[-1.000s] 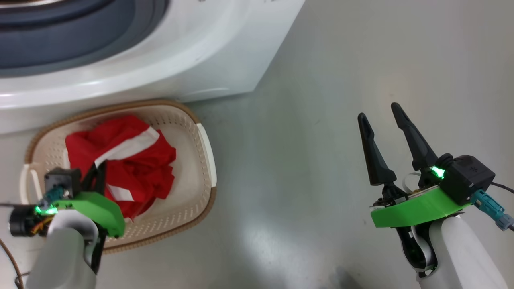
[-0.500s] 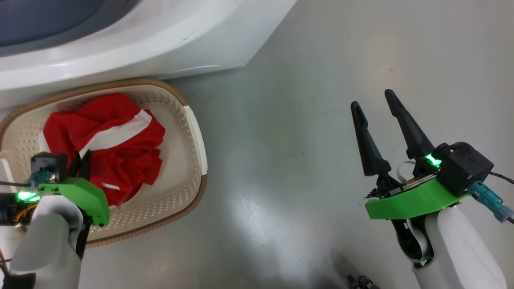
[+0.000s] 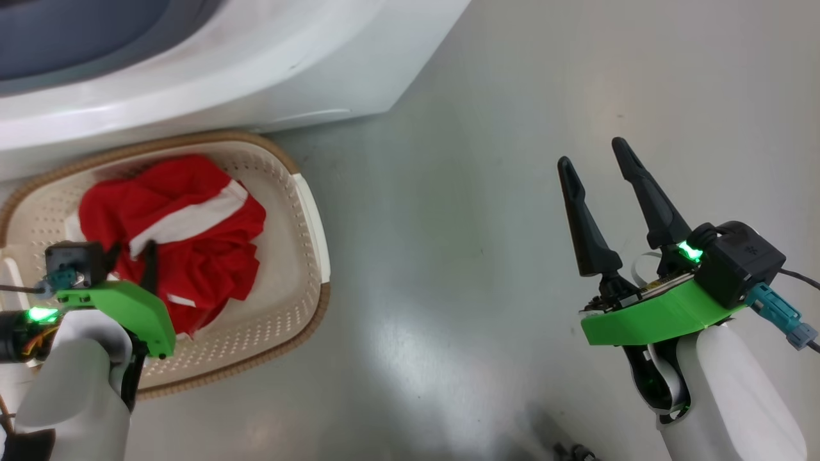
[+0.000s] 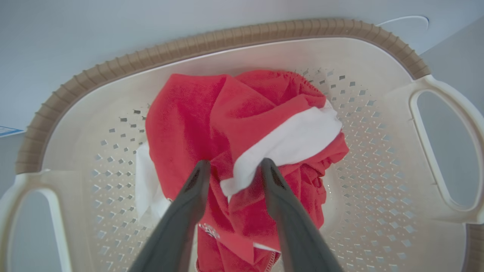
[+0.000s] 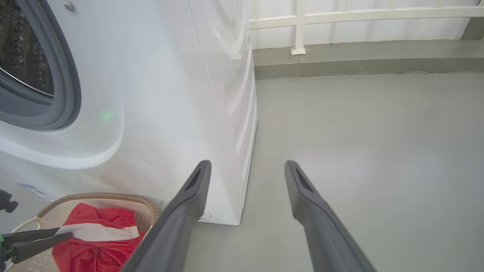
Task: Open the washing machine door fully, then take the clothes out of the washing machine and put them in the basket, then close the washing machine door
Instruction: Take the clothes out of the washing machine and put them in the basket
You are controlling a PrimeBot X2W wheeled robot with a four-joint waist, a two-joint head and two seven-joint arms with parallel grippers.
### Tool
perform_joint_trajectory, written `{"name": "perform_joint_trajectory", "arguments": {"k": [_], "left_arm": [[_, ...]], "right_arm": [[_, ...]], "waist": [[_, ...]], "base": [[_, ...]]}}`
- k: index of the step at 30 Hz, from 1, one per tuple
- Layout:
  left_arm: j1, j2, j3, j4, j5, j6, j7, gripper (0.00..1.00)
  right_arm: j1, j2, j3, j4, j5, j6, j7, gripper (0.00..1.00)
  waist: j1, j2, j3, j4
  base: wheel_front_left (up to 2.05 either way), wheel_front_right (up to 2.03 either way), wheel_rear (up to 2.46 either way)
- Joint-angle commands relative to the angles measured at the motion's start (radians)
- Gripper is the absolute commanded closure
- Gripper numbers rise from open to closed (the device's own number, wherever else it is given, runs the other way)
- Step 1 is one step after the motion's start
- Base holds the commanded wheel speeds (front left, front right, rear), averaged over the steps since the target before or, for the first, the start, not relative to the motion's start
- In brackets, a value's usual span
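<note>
Just before the washing machine [image 3: 256,77] sits the basket [image 3: 307,211], holding the red clothes [image 3: 192,192]. The left gripper [image 4: 232,166], shut a moment ago, now stands slightly parted over them, letting go; the right gripper [image 3: 592,153] is spread, empty. Shutting the machine likely comes next.

bright, sharp, soft glare on floor [image 3: 416,358]

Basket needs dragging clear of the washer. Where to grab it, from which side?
I'd grip the side handle on the basket's end toward the open floor, from above with the right gripper. It is an open loop a finger can pass through, and the clothes sit mid-basket, clear of it.
</note>
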Motion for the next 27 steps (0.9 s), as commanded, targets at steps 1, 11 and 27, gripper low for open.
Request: {"name": "perform_joint_trajectory", "arguments": {"k": [1, 11, 27], "left_arm": [[0.03, 0.035, 0.018, -0.006, -0.018, 0.001, -0.008, 0.0], [0.112, 0.014, 0.023, -0.106, -0.069, 0.001, -0.008, 0.0], [0.336, -0.031, 0.097, -0.428, -0.028, 0.001, -0.008, 0.0]], "right_arm": [[0.014, 0.001, 0.019, -0.016, 0.004, 0.006, -0.006, 0.0], [0.043, 0.001, 0.004, 0.006, -0.022, 0.006, -0.006, 0.0], [0.163, 0.0, -0.042, 0.069, -0.063, 0.006, -0.006, 0.0]], "waist": [[0.0, 0.0, -0.021, 0.006], [0.0, 0.0, -0.13, 0.039], [0.0, 0.0, -0.38, 0.105]], "base": [[0.0, 0.0, 0.0], [0.0, 0.0, 0.0], [0.0, 0.0, 0.0]]}}
